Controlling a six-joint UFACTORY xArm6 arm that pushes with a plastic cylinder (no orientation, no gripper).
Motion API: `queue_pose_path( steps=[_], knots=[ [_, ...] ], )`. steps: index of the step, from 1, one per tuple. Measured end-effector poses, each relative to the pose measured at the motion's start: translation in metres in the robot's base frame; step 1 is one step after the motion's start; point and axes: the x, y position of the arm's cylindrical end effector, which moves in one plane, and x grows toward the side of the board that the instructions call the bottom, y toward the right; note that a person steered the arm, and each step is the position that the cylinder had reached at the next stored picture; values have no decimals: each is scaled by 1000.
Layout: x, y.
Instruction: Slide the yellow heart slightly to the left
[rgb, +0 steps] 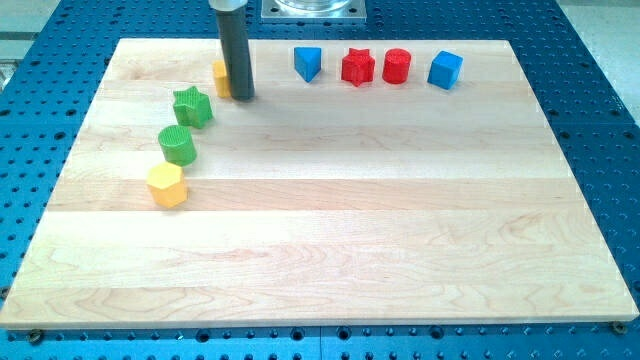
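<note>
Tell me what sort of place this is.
Probably a robotics lab bench: a wooden board sits on a blue perforated table, small coloured blocks such as the red star lie scattered, and my tip pushes them.

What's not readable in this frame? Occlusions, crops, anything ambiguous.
- Yellow heart: camera view, mostly hidden behind the rod; only a sliver shows at the rod's left, so its shape can't be confirmed.
- My tip: whether it touches the heart can't be told; the rod covers the contact side.
- Rod top and arm: cut off by the view's top edge.
- Metal mount at the view's top: cropped.
</note>
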Motion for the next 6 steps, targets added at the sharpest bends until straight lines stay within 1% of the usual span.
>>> queue_pose_path(
  steps=[1,2,3,4,5,6],
  knots=[
    [0,-20],
    [-10,27],
    [-30,14],
    [-28,-15],
    [-28,-18],
    [-21,3]
  ],
)
